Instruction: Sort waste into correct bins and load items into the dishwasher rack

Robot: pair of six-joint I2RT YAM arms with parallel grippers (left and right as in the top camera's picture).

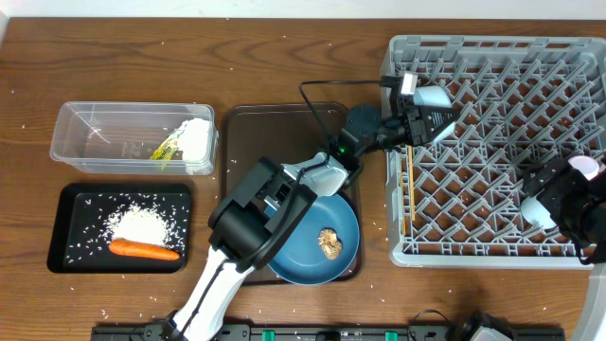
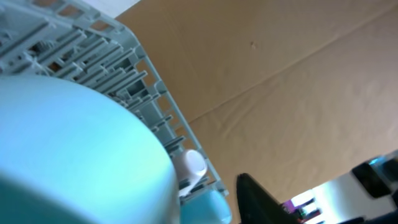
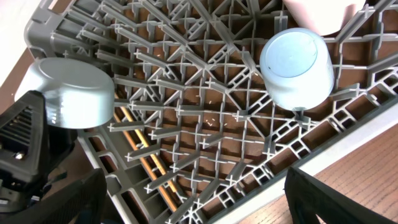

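Note:
My left gripper (image 1: 419,116) is partly open and letting go of the small light-blue bowl (image 1: 434,97) at the left part of the grey dishwasher rack (image 1: 492,248). The bowl also shows in the right wrist view (image 3: 71,96) and fills the left wrist view (image 2: 68,155). My right gripper (image 1: 571,201) is open and empty (image 3: 199,205) over the rack's right side. The light-blue cup (image 3: 295,68) sits upside down in the rack beside the pale-pink cup (image 3: 323,12). The blue plate (image 1: 303,256) holds a brown food lump (image 1: 329,242).
The plate lies on a dark-brown serving tray (image 1: 284,123). The clear tub (image 1: 95,142) holds white tissue (image 1: 196,137) and a yellow-green packet (image 1: 168,149). The black tray (image 1: 76,232) holds rice (image 1: 147,223) and a carrot (image 1: 142,250). Thin orange sticks (image 1: 410,189) lie in the rack.

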